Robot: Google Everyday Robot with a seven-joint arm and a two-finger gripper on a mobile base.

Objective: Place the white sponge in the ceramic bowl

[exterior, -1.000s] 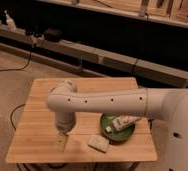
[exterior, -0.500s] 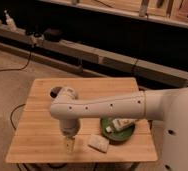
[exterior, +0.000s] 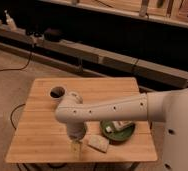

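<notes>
The white sponge [exterior: 98,143] is a small cream block, soft-looking and roughly rectangular. It lies flat on the wooden table [exterior: 37,130], close to the front edge. In the camera view it sits just to the right of my gripper [exterior: 77,148], and I cannot tell whether the two touch. My gripper points down at the boards, low over the tabletop, and I cannot tell whether it is spread or pressed together. Further right of my gripper and a little behind the sponge is the ceramic bowl [exterior: 128,134], round, shallow, dark green and glossy. The sponge lies outside it, near its rim. A white tube-like bottle [exterior: 119,125] with a green label lies in the bowl, partly hidden under my arm [exterior: 107,107]. Behind my gripper and slightly left, a small white cup [exterior: 58,92] stands upright, its inside dark.
</notes>
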